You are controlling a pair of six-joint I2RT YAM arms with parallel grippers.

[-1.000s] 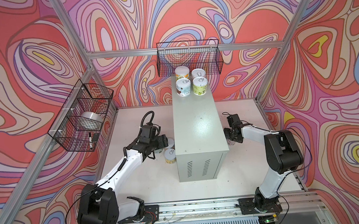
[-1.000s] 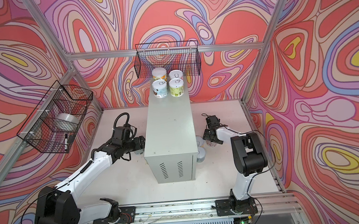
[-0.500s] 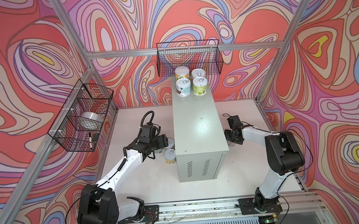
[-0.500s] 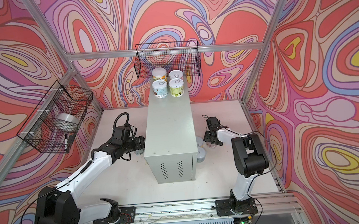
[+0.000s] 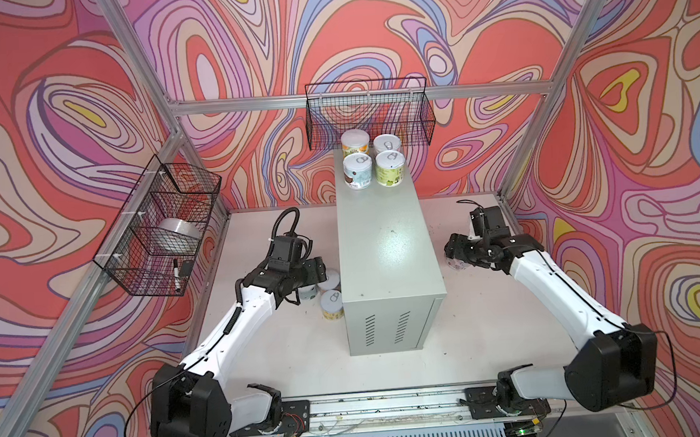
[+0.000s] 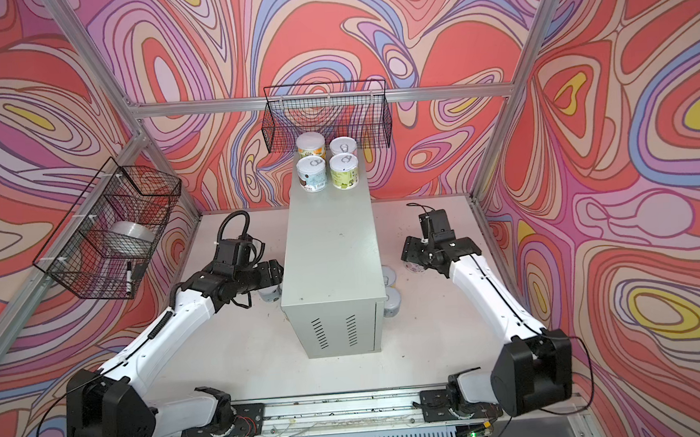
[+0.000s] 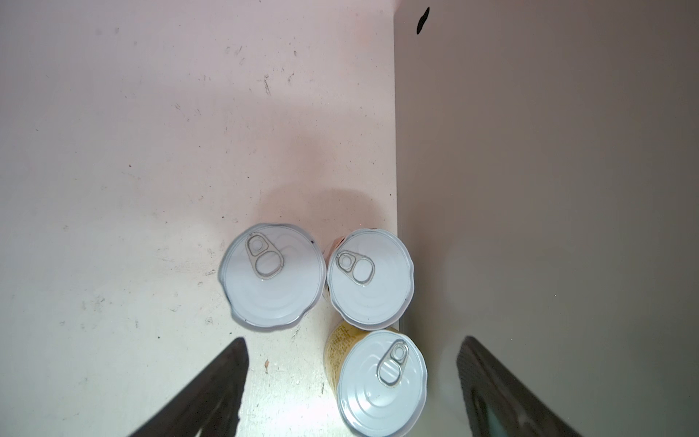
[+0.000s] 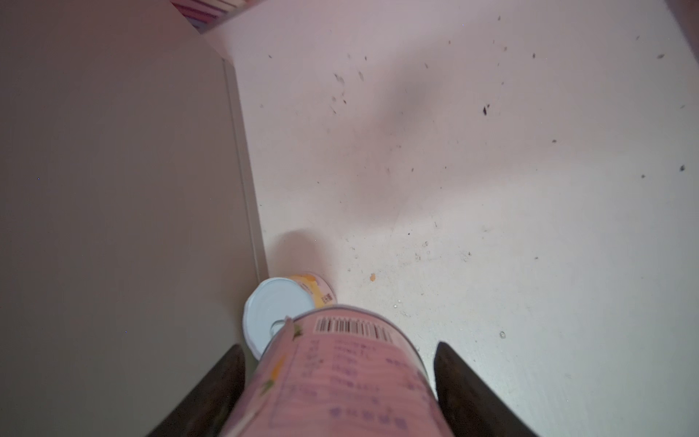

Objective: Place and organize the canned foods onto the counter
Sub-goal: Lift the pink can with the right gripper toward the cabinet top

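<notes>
Several canned foods stand in a square at the far end of the counter, the grey cabinet. In the left wrist view three cans stand upright on the white table against the counter's side. My left gripper hangs open over them, its fingers either side of the yellow-labelled can without touching it. My right gripper is shut on a pink-labelled can, held tilted well above the table to the right of the counter. Another can stands beyond it against the counter wall.
A black wire basket hangs on the back wall just above the counter's far end. A second basket on the left wall holds a silver roll and a marker. Two more cans stand at the counter's right side.
My right gripper's jaws have narrowed onto the pink can and the arm has lifted it well up. The left arm has hardly moved.
</notes>
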